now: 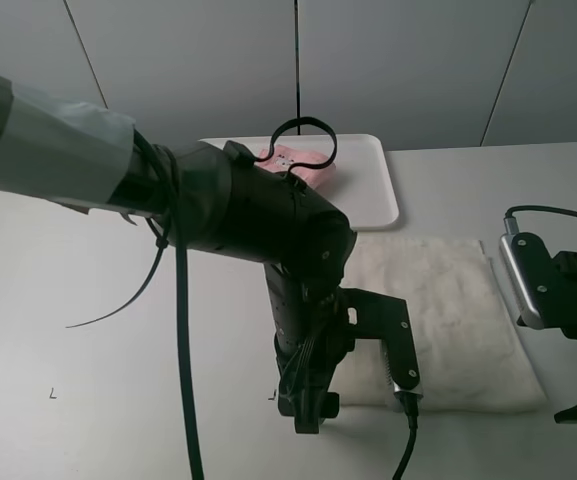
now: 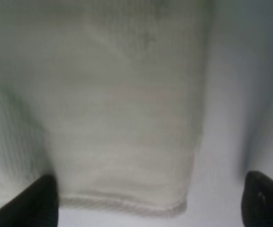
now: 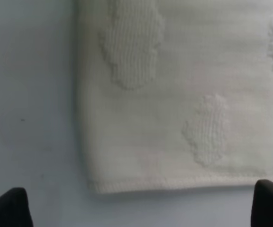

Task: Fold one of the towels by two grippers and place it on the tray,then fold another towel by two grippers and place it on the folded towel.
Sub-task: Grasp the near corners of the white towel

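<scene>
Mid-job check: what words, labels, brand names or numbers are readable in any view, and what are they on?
None readable.
The cream towel, pink towel and tray carry no lettering; the wrist views show only embossed terry pattern.
The small dark corner marks on the table are not letters.

The pale, matte table point(image 1: 88, 330) carries the white tray point(image 1: 373, 180) at its far side, flat on the surface with its long edges running across the table. Just on the camera side of the tray's near right corner lies the cream-white towel point(image 1: 458, 320), spread flat with hemmed edges straight and embossed patches showing, its far edge close beside the tray's rim. Farther toward the camera from the tray, a small dark mark point(image 1: 53, 394) sits on the bare surface.
</scene>
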